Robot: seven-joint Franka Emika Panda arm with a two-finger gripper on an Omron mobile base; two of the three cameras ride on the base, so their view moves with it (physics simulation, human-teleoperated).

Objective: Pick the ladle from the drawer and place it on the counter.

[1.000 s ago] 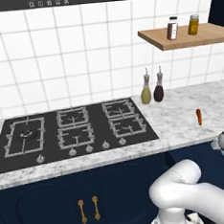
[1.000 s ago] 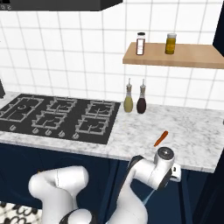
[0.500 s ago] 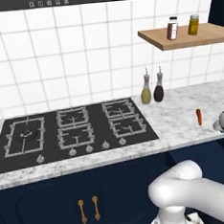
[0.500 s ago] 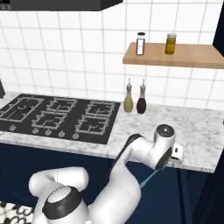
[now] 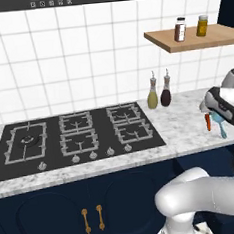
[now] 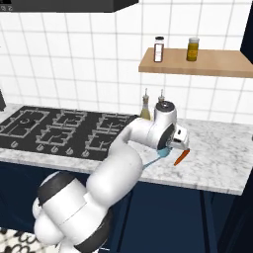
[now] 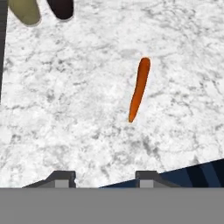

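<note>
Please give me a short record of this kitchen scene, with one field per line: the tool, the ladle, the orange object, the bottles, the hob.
tool: robot's tool over the white-grey speckled marble counter, right of the hob
ladle: small light-blue ladle hangs below the tool, apparently held, above the counter
orange object: small orange-red carrot-like object lying on the counter, beside the tool
bottles: olive oil bottle and dark bottle standing at the tiled wall
hob: black gas hob, burners bare
</note>
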